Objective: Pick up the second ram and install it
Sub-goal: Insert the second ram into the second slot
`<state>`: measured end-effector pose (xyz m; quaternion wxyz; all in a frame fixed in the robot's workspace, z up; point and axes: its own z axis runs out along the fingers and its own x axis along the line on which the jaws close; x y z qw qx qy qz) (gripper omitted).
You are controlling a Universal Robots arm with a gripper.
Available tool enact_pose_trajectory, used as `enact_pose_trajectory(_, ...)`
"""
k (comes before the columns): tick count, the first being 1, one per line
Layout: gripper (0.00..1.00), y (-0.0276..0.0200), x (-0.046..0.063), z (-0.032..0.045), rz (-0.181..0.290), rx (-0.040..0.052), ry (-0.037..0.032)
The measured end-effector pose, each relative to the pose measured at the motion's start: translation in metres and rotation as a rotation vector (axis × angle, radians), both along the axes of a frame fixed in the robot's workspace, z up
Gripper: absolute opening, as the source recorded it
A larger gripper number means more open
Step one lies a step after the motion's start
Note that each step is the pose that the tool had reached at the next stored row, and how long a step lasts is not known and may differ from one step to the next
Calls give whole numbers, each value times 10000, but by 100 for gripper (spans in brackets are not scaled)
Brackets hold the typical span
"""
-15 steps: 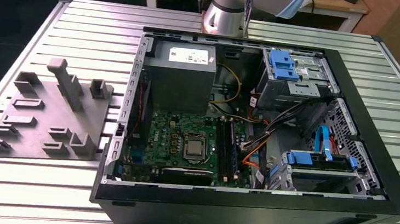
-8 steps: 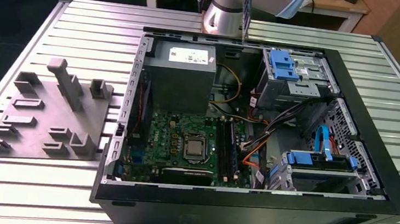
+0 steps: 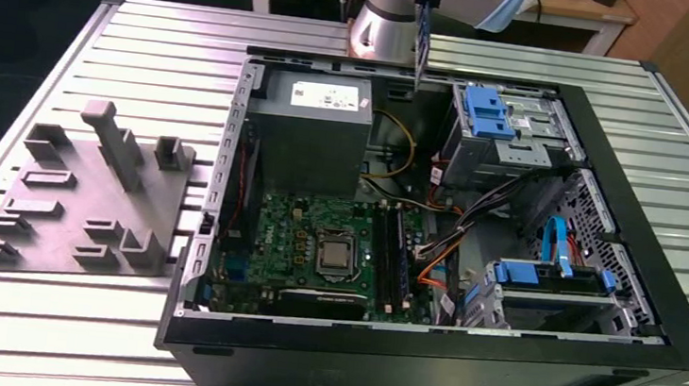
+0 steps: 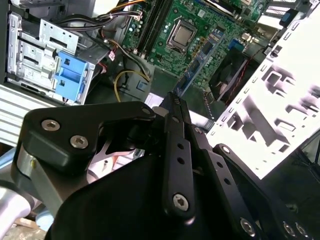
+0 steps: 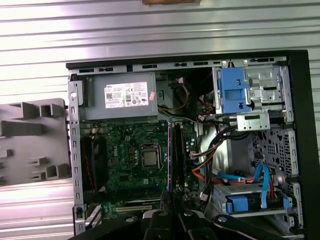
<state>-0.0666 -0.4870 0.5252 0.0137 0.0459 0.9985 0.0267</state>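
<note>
We see the black two-finger gripper (image 4: pixel 173 101) clamped tight on the second ram (image 4: pixel 197 65), a thin, long green-blue memory board. It is gripped at one end, w/ the rest sticking out past the fingertips. In the exterior view the board (image 3: pixel 420 53) hangs edge-on under the silver robot arm (image 3: pixel 385 12), above the far wall of the open black computer case (image 3: pixel 687 321) and clear of everything below.

In the first wrist view the board (image 5: pixel 169 155) shows as a thin blue strip running lengthwise alongside the dark memory slots (image 5: pixel 177 150) on the green motherboard (image 5: pixel 125 150). The slots sit near the square silver processor (image 5: pixel 149 159).

Room around the slots is tight (we count three close neighbours):
- The grey power supply box (image 5: pixel 120 100) stands at their far end.
- Orange and black cables (image 5: pixel 200 167) crowd the side away from the processor.
- The blue-latched metal drive bays (image 3: pixel 491 122) lie beyond the cables.

A grey plastic fixture plate (image 3: pixel 79 196) lies on the slatted aluminium table (image 3: pixel 157 42), just beside the case on the exterior view's left.
</note>
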Motion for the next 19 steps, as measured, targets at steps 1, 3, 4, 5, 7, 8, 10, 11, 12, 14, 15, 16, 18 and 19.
enact_pose_trajectory(1,11,0,1,-10,13,0,1)
enact_pose_trajectory(3,11,0,4,-32,45,0,0)
enact_pose_trajectory(4,11,0,5,-43,65,1,0)
enact_pose_trajectory(5,11,0,6,-55,85,1,0)
enact_pose_trajectory(7,11,0,7,-80,129,1,0)
enact_pose_trajectory(8,11,0,8,-92,151,0,0)
enact_pose_trajectory(10,11,0,9,-118,196,0,0)
enact_pose_trajectory(11,11,0,10,-133,220,0,0)
enact_pose_trajectory(12,11,0,11,-145,240,1,0)
enact_pose_trajectory(14,11,0,12,-172,280,1,0)
enact_pose_trajectory(15,11,0,12,-186,299,1,0)
enact_pose_trajectory(16,11,0,13,-200,318,1,0)
enact_pose_trajectory(18,11,0,14,-228,359,0,0)
enact_pose_trajectory(19,11,0,15,-244,380,0,0)
